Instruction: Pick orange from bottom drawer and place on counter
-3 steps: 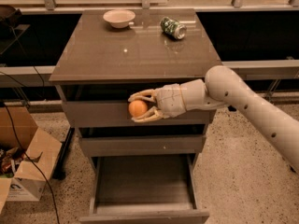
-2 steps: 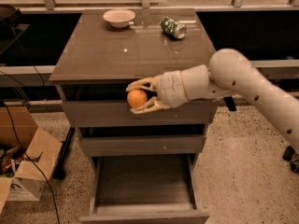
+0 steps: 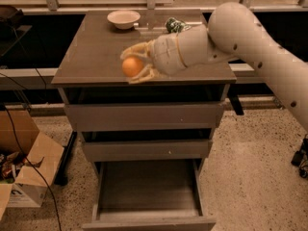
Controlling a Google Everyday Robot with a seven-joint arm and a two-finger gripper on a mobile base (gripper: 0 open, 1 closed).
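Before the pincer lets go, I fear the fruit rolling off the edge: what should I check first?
1. Grip: the pincer is shut on the orange: ok.
2. Position: the orange is over the counter, inside its front edge: ok, though near that edge.
3. Contact: the orange touching the counter: cannot tell.
4. Neighbours: the bowl and the green can stand apart, at the back: ok.
5. Source: the bottom drawer is open with no orange inside: ok.

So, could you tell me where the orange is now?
The orange sits in the gripper over the front edge of the counter, left of centre in the camera view.
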